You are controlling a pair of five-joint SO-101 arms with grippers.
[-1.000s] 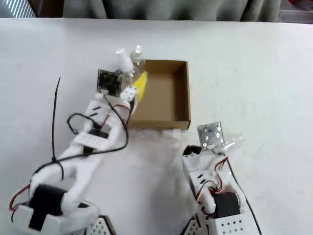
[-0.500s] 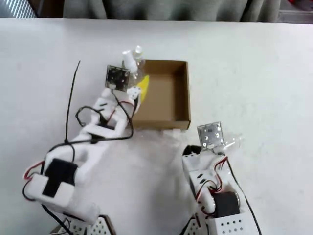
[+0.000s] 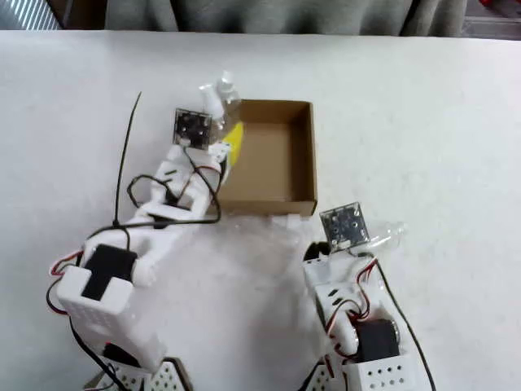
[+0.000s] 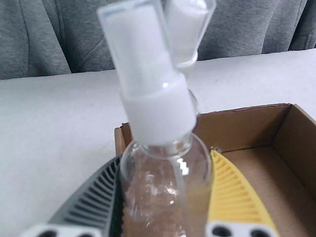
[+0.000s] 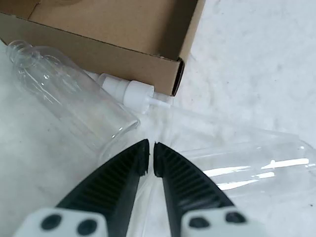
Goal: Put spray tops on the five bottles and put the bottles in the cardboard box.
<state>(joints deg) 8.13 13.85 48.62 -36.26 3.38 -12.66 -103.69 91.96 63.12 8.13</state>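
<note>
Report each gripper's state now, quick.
Left gripper: closed on a clear bottle with a spray top.
Right gripper: closed, holding nothing.

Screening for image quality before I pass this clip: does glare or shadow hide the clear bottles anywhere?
High view: the loose bottle barely stands out on the bright white table. Right wrist view: white glare streaks cross it beside the right gripper. Left wrist view: only small glints on the held bottle in the left gripper.

The cardboard box [image 3: 277,163] lies open; bottle [image 5: 69,101], spray top [image 5: 126,91] crowd its wall.
</note>
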